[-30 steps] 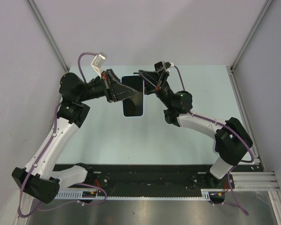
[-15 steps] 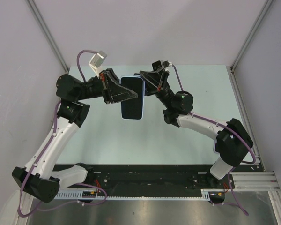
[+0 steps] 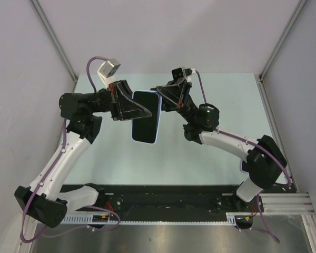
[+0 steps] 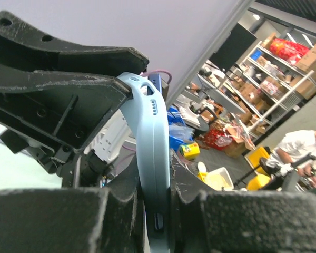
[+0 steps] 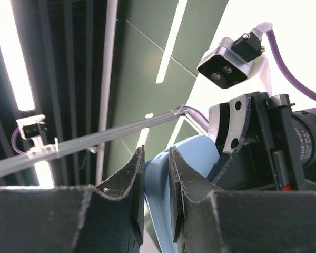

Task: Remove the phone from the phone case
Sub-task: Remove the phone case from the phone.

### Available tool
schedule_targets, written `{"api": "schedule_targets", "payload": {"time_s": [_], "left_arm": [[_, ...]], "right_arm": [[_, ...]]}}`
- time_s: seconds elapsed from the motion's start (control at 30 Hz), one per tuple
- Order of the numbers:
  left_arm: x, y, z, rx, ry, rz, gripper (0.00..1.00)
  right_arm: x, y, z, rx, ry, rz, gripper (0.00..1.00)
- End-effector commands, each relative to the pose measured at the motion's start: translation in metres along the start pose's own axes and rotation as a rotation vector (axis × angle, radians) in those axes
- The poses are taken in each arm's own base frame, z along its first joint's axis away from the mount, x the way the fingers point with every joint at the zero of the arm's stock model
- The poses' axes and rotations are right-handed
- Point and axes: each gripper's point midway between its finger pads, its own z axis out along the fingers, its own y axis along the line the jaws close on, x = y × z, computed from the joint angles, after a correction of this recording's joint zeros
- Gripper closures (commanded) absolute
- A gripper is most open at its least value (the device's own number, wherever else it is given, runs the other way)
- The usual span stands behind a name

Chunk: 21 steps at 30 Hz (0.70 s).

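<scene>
top external | L gripper (image 3: 146,109) & R gripper (image 3: 159,98) both clamped on phone case (image 3: 146,127) | midair

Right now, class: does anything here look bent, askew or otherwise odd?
Yes: the phone case, clamped between left tool and right tool above the table, curves over at its top end instead of running straight.

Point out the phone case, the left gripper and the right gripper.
phone case (image 4: 150,124), left wrist view, on its pale blue side edge.
left gripper (image 4: 157,171), left wrist view, between its fingertips.
right gripper (image 5: 156,158), right wrist view, between its fingertips.
</scene>
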Motion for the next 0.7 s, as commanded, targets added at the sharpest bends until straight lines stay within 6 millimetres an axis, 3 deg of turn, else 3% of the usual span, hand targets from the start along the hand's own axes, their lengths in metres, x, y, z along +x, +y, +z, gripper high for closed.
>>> {"api": "schedule_targets", "payload": {"time_s": [0.0,0.1,0.17,0.2,0.3,0.37,0.5,0.67], "left_arm": [[-0.026,-0.123,-0.005,0.295,-0.188,0.363,1.0],[-0.032,-0.119,-0.005,0.302,-0.221,0.324,1.0],[-0.035,-0.111,-0.004,0.299,-0.238,0.293,1.0],[-0.036,-0.108,-0.003,0.299,-0.244,0.273,1.0],[-0.038,-0.092,-0.003,0.282,-0.272,0.223,1.0],[-0.037,-0.078,-0.002,0.265,-0.28,0.195,0.99],[-0.038,-0.05,0.0,0.236,-0.299,0.127,1.0],[-0.037,-0.01,-0.002,0.164,-0.322,0.07,1.0]], "right_arm": [[-0.003,-0.116,-0.064,0.422,0.051,-0.114,1.0],[-0.013,-0.156,-0.114,0.67,0.014,-0.157,1.0],[-0.02,-0.171,-0.138,0.786,0.011,-0.269,1.0],[-0.018,-0.184,-0.159,0.904,0.01,-0.27,1.0],[-0.015,-0.201,-0.192,1.082,0.042,-0.373,1.0],[-0.016,-0.207,-0.217,1.193,0.063,-0.421,0.94],[-0.013,-0.214,-0.246,1.311,0.099,-0.434,0.8],[0.003,-0.218,-0.264,1.351,0.14,-0.422,0.75]]}}
